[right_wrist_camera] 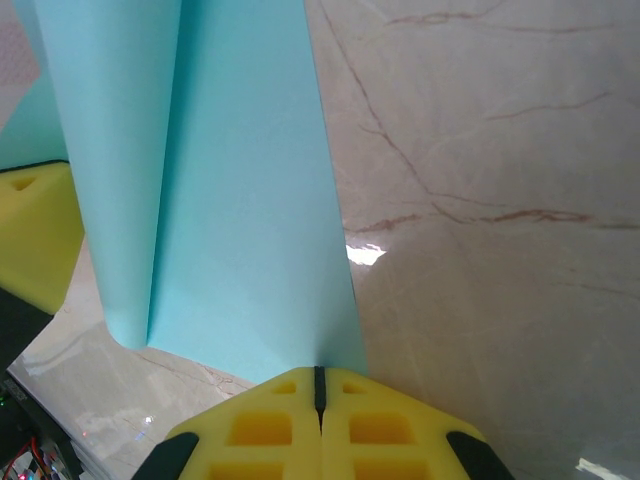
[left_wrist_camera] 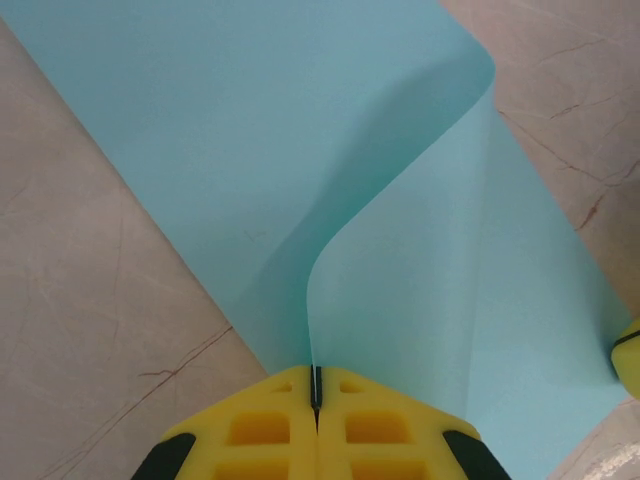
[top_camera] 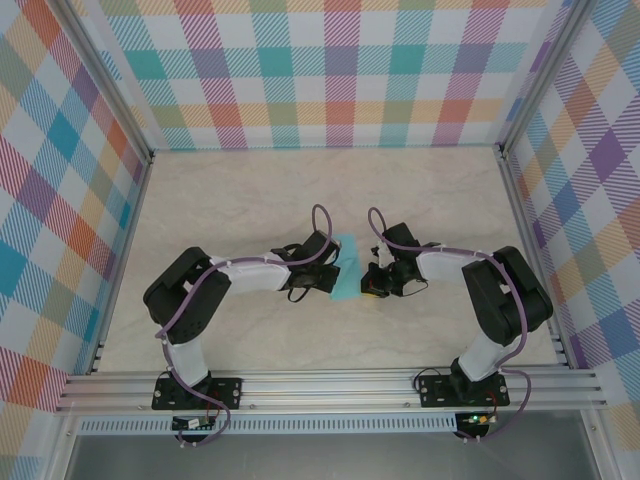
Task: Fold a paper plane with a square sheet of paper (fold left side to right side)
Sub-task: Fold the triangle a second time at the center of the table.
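The square sheet of paper [top_camera: 349,262] is turquoise and lies mid-table between both grippers. In the left wrist view the sheet [left_wrist_camera: 250,130] has one side lifted and curling over the flat part, and my left gripper [left_wrist_camera: 316,385] is shut on that raised edge. My left gripper [top_camera: 328,268] sits at the sheet's left side. My right gripper [right_wrist_camera: 320,385] is shut, its yellow tips meeting the near corner of the flat sheet [right_wrist_camera: 240,200]; whether paper is pinched there I cannot tell. The right gripper [top_camera: 373,283] sits just right of the sheet. The paper plane is out of view.
The marble-look table [top_camera: 230,200] is bounded by pastel checked walls [top_camera: 330,70] at the back and sides. An aluminium rail [top_camera: 330,385] with both arm bases runs along the near edge. The right gripper's yellow finger [left_wrist_camera: 628,352] shows at the edge of the left wrist view.
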Motion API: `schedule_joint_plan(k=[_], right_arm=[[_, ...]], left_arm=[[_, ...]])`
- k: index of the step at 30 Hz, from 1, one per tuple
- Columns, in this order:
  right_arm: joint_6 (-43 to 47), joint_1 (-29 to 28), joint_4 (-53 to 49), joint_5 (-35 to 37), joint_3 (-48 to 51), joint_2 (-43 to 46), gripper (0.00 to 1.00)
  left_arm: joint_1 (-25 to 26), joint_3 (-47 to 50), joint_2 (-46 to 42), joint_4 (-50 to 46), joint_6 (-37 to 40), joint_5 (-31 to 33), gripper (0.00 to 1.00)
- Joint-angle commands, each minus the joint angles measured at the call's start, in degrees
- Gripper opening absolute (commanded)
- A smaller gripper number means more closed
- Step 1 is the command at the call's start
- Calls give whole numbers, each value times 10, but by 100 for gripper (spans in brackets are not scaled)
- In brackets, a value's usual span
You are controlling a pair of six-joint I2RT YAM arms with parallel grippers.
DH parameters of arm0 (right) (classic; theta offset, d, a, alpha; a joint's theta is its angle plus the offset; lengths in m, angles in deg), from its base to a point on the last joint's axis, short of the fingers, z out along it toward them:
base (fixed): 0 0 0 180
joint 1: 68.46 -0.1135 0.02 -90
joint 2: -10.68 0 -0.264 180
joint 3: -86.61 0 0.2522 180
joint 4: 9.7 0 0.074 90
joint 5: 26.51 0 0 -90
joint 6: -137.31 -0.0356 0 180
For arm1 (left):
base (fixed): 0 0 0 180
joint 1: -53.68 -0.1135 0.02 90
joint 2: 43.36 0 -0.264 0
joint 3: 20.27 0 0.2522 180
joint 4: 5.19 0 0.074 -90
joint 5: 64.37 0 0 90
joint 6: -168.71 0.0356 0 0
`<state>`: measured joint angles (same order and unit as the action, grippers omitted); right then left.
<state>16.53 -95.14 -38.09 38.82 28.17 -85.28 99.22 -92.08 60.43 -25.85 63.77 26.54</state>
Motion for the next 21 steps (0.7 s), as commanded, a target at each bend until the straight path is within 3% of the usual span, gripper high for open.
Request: schedule_joint_plan(k=[1, 21], right_arm=[[11, -9, -31, 29, 5, -29, 3], [12, -12, -33, 30, 2, -30, 3]], left_arm=[[-10, -11, -32, 6, 12, 1, 0], [-10, -22, 1, 0, 20, 12, 0]])
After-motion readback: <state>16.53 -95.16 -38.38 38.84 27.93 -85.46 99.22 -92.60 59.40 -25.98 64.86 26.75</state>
